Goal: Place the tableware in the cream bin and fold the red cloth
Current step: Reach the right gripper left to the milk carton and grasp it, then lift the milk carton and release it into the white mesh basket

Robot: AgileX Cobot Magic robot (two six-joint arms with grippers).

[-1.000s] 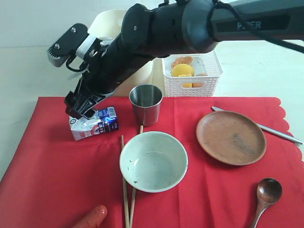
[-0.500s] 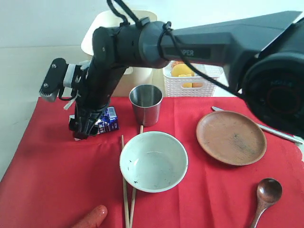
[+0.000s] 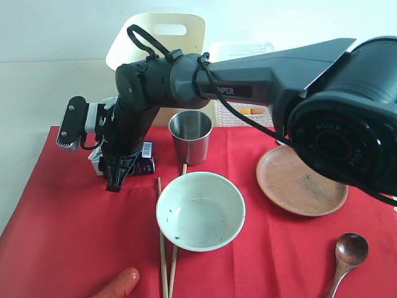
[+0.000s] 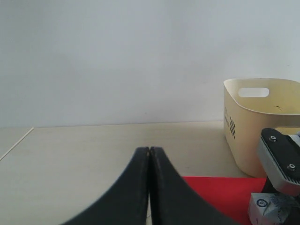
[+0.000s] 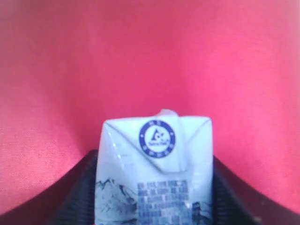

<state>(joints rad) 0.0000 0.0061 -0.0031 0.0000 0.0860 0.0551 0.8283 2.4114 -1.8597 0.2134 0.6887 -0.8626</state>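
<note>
My left gripper [image 4: 149,187] is pinched shut; right gripper [image 3: 115,177] clamps one blue-white milk carton [image 5: 157,173] on the bright-red cloth [image 3: 74,236], its arm partly masking the far cream plastic bin [image 3: 180,31]; then two wooden chopsticks [image 3: 163,248], one steel cup [image 3: 190,136], one white speckled bowl [image 3: 200,211], one round brown plate [image 3: 298,186], one dark wooden spoon [image 3: 350,251].

Your right arm [image 3: 248,81] lies across the back of the red cloth [image 3: 62,236], screening the white basket [image 3: 242,49] and crowding the steel cup [image 3: 190,135]. The right gripper [image 3: 115,179] straddles the milk carton [image 5: 154,173]. In the middle, you've got bowl [image 3: 200,211] and chopsticks, with the sausage [image 3: 118,284] at the near edge, left of centre. Near-left cloth lies bare. There's only a narrow lane between bowl and plate [image 3: 301,180].
</note>
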